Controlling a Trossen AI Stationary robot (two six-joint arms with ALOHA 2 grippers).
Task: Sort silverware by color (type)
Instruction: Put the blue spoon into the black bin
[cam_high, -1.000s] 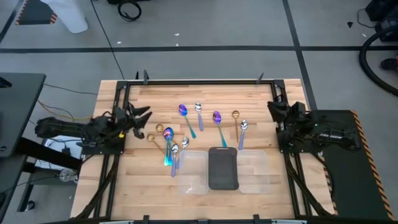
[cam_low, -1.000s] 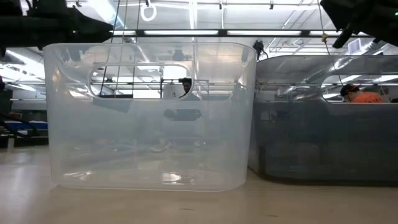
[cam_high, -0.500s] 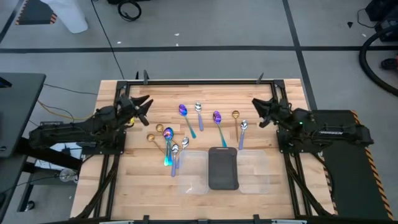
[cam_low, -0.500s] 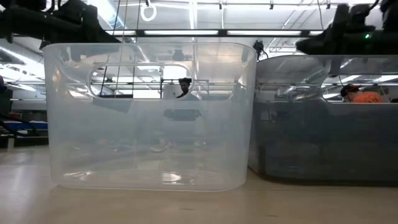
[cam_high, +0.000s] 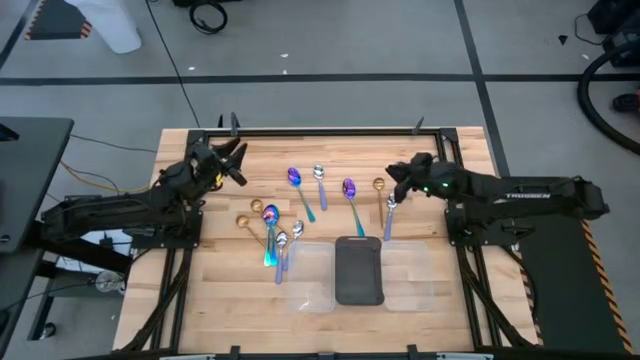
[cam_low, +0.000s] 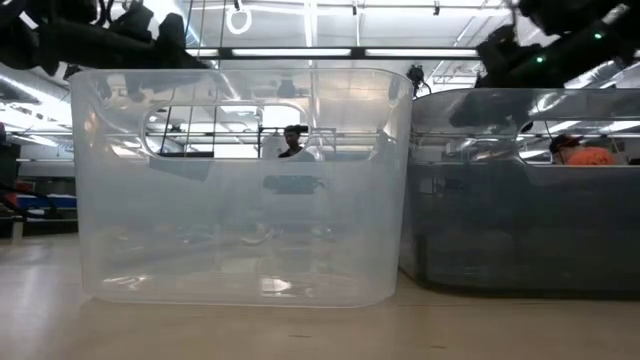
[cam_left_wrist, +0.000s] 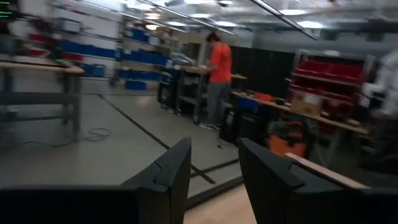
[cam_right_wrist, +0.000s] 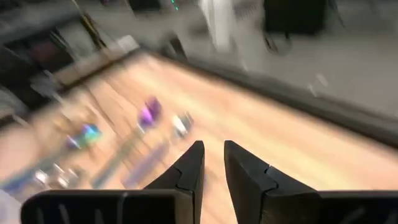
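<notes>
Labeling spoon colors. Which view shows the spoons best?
High view: the spoons lie spread on the table behind the trays, colors distinct. Right wrist view shows several of them blurred beyond its fingers. Low view shows only the bins; left wrist view sees only the room.

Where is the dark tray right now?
In the high view, the dark tray sits near the table's front edge, around the middle, flanked by two clear trays, just below the spread of spoons.
</notes>
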